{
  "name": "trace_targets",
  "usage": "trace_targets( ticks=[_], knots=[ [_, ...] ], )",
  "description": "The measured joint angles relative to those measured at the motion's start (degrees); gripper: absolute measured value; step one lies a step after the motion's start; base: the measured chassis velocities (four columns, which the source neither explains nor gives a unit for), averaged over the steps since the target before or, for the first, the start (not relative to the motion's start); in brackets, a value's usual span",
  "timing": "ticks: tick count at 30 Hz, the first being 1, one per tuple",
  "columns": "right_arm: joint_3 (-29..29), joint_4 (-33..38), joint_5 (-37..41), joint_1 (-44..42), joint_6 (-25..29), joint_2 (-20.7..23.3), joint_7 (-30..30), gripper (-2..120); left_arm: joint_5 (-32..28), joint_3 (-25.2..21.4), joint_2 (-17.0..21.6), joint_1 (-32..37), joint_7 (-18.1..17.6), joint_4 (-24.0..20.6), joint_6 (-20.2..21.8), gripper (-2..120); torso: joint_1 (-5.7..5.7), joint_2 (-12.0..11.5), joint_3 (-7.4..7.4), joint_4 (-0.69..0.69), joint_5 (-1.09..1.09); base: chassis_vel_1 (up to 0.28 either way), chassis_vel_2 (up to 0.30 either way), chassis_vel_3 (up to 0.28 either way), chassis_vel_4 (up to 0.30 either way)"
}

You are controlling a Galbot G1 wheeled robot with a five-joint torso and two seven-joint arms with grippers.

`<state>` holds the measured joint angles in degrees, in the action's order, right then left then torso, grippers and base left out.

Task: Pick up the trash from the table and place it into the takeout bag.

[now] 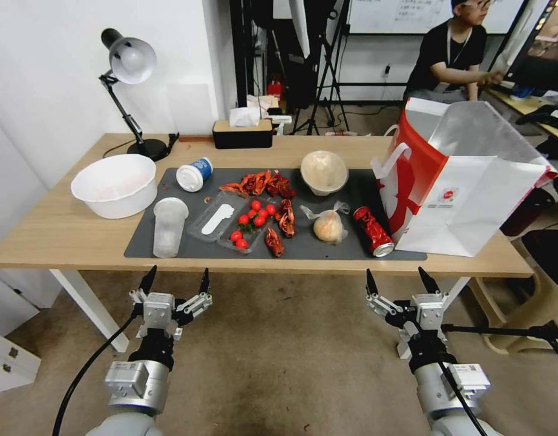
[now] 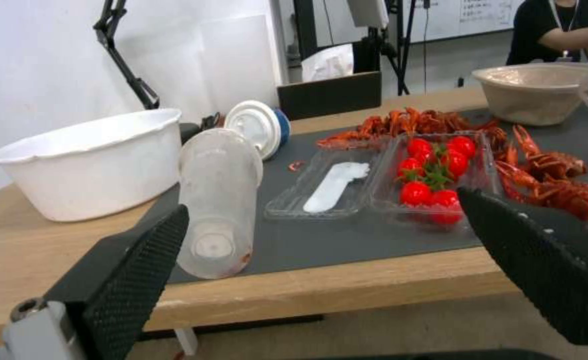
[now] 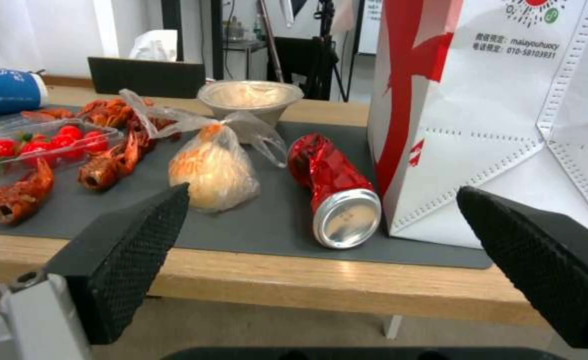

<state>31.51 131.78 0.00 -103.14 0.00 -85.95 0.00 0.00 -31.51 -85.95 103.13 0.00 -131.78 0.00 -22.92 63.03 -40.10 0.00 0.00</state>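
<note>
Both grippers, left gripper [image 1: 175, 280] and right gripper [image 1: 399, 280], hang spread wide and empty, short of the table [image 1: 67, 236]. Risk: the crushed red drink can [image 1: 373, 231] (lying touching the takeout bag [image 1: 472, 206]) may roll off the near edge if nudged.

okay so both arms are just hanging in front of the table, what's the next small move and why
Probably reach the right gripper, open and empty, forward to the crushed red can. It lies on the mat nearest that arm, right beside the takeout bag. The left gripper is also open and empty.

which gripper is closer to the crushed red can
Right. The right gripper hangs open just off the table edge, almost directly before the crushed red can; the left gripper, also open, sits far across, nearer the clear cup.
</note>
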Motion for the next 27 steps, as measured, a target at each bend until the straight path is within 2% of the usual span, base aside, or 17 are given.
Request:
trace_targets(
  ticks=[24, 27],
  knots=[
    [0.0, 0.0, 0.0, 0.0, 0.0, 0.0, 0.0, 100, 0.0, 0.0, 0.0, 0.0, 0.0, 0.0, 0.0, 100, 0.0, 0.0, 0.0, 0.0, 0.0, 0.0, 0.0, 0.0, 0.0],
    [-0.5, 0.5, 1.4, -0.3, -1.0, 0.8, 1.5, 100, -0.6, 0.4, 0.1, -0.5, -0.7, -0.1, 0.8, 100, 0.01, 0.0, 0.0, 0.01, 0.03, 0.0, 0.0, 0.0, 0.0]
  ],
)
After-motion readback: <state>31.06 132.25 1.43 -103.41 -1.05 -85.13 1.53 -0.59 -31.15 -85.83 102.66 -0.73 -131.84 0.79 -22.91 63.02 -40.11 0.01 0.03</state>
